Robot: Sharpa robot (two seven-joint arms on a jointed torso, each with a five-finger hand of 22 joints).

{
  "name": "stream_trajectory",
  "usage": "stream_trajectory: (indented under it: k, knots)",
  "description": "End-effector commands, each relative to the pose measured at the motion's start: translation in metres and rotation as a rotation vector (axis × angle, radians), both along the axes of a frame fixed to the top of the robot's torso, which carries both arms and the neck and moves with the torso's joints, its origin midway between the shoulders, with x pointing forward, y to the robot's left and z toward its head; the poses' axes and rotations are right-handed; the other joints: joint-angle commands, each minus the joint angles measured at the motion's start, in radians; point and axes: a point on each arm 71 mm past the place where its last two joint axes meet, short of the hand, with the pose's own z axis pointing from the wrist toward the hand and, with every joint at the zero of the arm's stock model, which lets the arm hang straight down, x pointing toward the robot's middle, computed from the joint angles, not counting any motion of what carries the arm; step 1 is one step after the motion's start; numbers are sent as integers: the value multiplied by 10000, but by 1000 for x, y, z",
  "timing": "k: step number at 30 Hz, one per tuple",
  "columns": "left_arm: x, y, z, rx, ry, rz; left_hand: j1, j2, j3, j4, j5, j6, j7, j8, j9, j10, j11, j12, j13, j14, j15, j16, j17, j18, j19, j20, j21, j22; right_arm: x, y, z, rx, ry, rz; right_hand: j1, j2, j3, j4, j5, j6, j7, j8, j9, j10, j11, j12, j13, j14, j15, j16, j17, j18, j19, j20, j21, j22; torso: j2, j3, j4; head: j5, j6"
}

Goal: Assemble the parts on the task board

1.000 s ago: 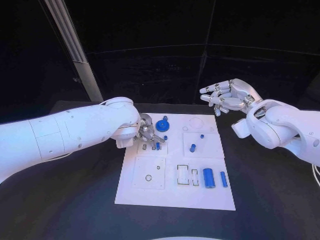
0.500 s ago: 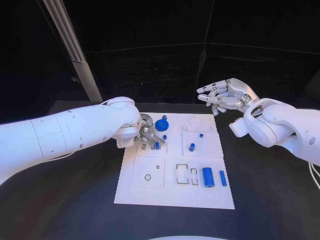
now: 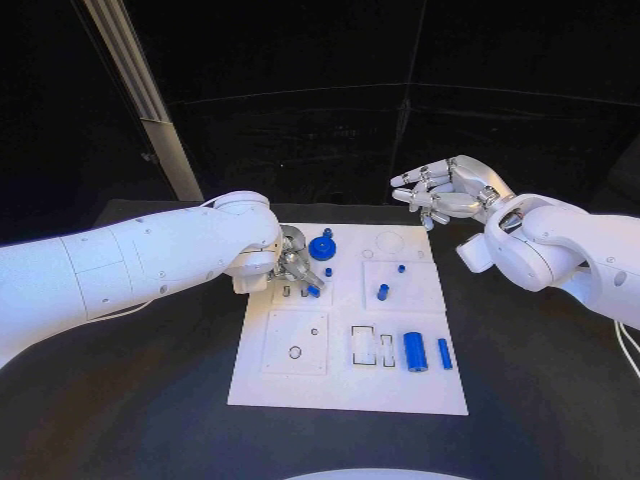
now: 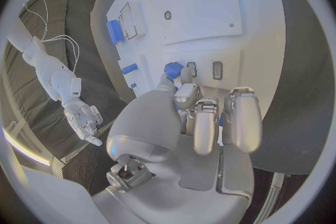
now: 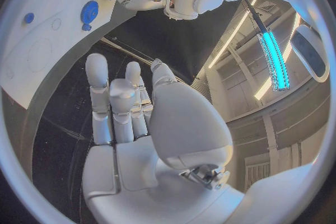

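The white task board [image 3: 299, 385] lies in the middle of the black table. My left hand [image 3: 294, 268] reaches down onto its back left part, fingers curled. In the left wrist view its fingertips [image 4: 183, 75] pinch a small blue peg [image 4: 173, 69] just over the board [image 4: 203, 5], beside two small slots. A blue round part [image 3: 322, 248] stands just behind that hand. My right hand [image 3: 447, 190] hangs in the air above the board's back right corner, fingers apart, holding nothing.
Two blue cylinders [image 3: 415, 352] lie side by side near the board's front right. Small blue pegs [image 3: 382, 292] stand in the right middle panel. An empty rectangular outline [image 3: 363, 345] sits left of the cylinders. A grey post [image 3: 140, 100] rises at the back left.
My right hand has drifted a little to the left, still raised with fingers apart. The left hand stays at the same spot on the board.
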Motion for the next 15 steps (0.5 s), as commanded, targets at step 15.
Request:
stream_trajectory:
  k: [15]
  knots:
    - [-1,-2,2,-63,-168,16,860,-1048,3181,-712,824,-162,10,-328,47,-77,-121,-378,-263,1056,-60,31,2632,-86,-5,-69,-49,5,0,6,0,-92,55,366,103,56,-42,8,62,-30,1,46,10,-85,27,-28,-34,-20,16,-59,0,139,84,5,-52,-22,-4,-6,25,43,-53]
